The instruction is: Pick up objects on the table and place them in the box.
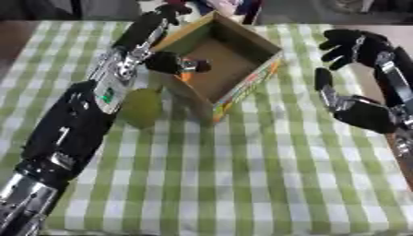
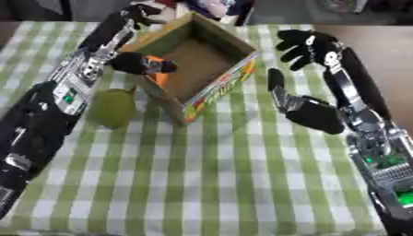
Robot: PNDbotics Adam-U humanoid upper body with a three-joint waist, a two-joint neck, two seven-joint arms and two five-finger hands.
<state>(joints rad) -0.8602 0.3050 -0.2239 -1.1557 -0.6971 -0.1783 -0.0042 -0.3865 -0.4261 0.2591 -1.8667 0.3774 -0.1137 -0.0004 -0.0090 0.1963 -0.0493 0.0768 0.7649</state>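
Left eye view: the box (image 1: 242, 55) stands open at twelve o'clock on the checked cloth (image 1: 242, 175). The left hand (image 1: 169, 62) hangs over its near-left rim, fingers open and holding nothing. A green fruit (image 1: 143, 107) lies at nine o'clock, just beside the box.

Right eye view: the right hand (image 2: 310, 44) hovers at two o'clock, right of the box, fingers spread and holding nothing.

The side of the box reads "FRUIT".
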